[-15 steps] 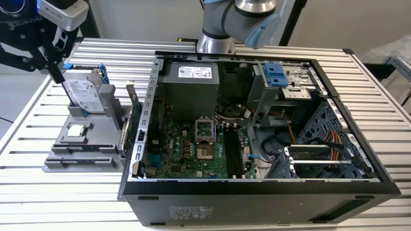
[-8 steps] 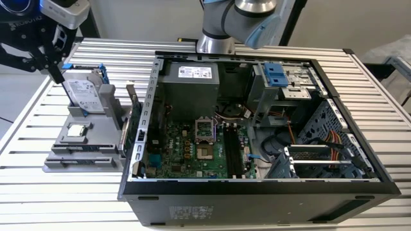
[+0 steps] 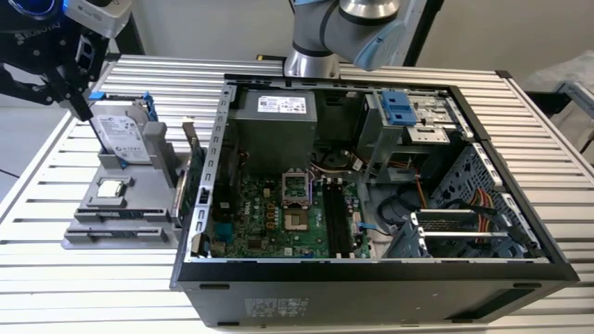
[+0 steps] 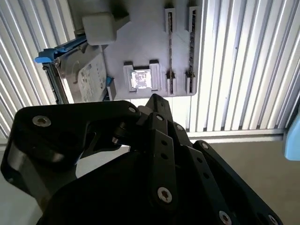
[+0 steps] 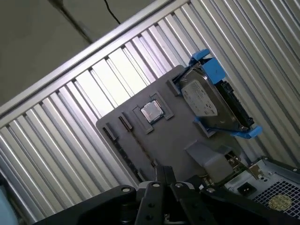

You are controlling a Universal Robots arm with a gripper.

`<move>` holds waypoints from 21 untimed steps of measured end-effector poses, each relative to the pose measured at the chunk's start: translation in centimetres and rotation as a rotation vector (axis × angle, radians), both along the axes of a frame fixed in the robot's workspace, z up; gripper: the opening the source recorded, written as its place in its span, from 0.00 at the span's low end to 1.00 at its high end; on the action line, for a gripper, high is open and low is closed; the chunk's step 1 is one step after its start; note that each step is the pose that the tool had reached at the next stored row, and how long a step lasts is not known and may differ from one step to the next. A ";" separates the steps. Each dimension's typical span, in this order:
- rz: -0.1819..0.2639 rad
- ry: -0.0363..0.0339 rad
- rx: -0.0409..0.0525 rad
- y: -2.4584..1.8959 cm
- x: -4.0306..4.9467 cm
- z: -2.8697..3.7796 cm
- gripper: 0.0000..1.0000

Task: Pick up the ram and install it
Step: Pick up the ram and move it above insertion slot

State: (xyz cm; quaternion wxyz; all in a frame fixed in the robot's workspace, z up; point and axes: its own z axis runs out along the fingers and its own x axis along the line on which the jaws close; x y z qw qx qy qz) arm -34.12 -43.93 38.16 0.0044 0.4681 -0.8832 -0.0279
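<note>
The ram (image 3: 125, 211) looks like a thin stick standing on edge in a narrow slot of the grey fixture (image 3: 149, 236), just in front of a square chip (image 3: 111, 188). In both wrist views the ram (image 4: 169, 47) (image 5: 136, 143) appears as a long dark strip beside that chip. My black gripper (image 3: 81, 104) hangs high at the exterior view's far left, above the fixture's back end and well clear of the ram. Its fingertips (image 4: 157, 100) (image 5: 165, 172) are pressed together and shut on nothing. The motherboard's long black slots (image 3: 334, 216) lie inside the open computer case (image 3: 371, 268).
A hard drive (image 3: 121, 139) in a blue carrier leans upright at the fixture's back. A green expansion card (image 3: 192, 182) stands between the fixture and the case wall. The case holds a power supply (image 3: 274, 125), drive cages and cables. Ribbed metal table (image 3: 93, 292) all around.
</note>
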 end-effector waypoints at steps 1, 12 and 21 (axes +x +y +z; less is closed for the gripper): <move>0.010 0.0000 0.0000 0.00 0.00 0.00 0.00; 0.126 0.0000 0.0000 0.00 0.00 0.00 0.00; 0.215 0.0000 0.0000 0.00 0.00 0.00 0.00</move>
